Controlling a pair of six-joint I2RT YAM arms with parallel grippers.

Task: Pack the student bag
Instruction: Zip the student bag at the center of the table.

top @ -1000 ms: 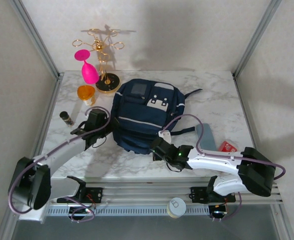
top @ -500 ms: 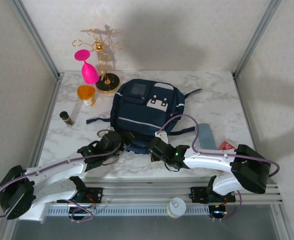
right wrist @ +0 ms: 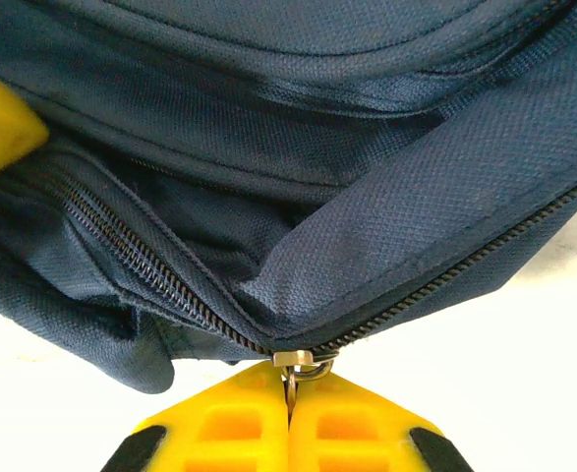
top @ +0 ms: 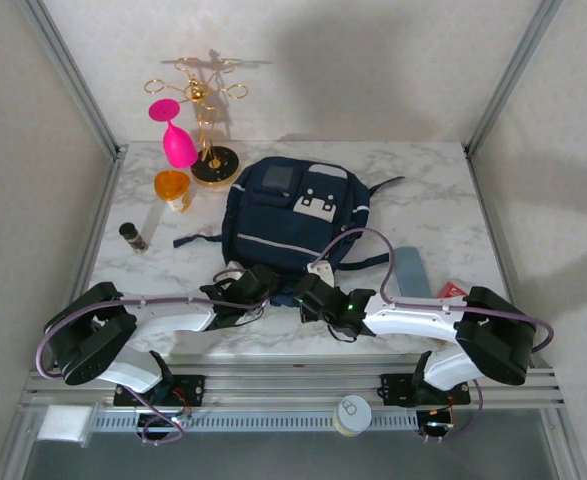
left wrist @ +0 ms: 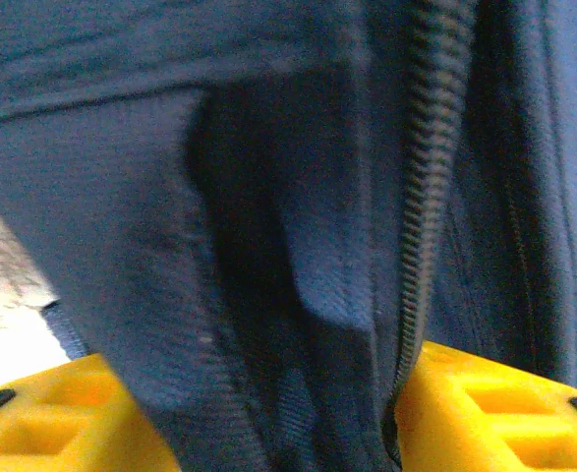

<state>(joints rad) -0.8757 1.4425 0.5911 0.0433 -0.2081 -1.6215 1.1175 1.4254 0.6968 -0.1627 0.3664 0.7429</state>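
The student bag (top: 293, 222), a navy backpack with pale stripes, lies flat mid-table. My left gripper (top: 257, 284) is at its near edge. In the left wrist view its yellow fingers (left wrist: 42, 418) stand apart, and a thick fold of the bag's fabric (left wrist: 268, 246) with a zipper track fills the gap between them. Just to the right, my right gripper (top: 306, 289) is also at the near edge. Close up, that gripper (right wrist: 290, 382) is shut on the metal zipper pull (right wrist: 298, 362), where the two zipper tracks meet. The zipper gapes open to the left.
A pink glass (top: 178, 142) and a gold wire stand (top: 209, 120) are at the back left, beside an orange cup (top: 171, 187). A small dark bottle (top: 131, 235) lies left. A grey-blue flat item (top: 411, 270) and a red packet (top: 455, 292) lie right.
My left arm swung from the bag's left side down to its near edge, and its jaws came in around a fold of fabric. The right gripper stayed on the zipper pull.
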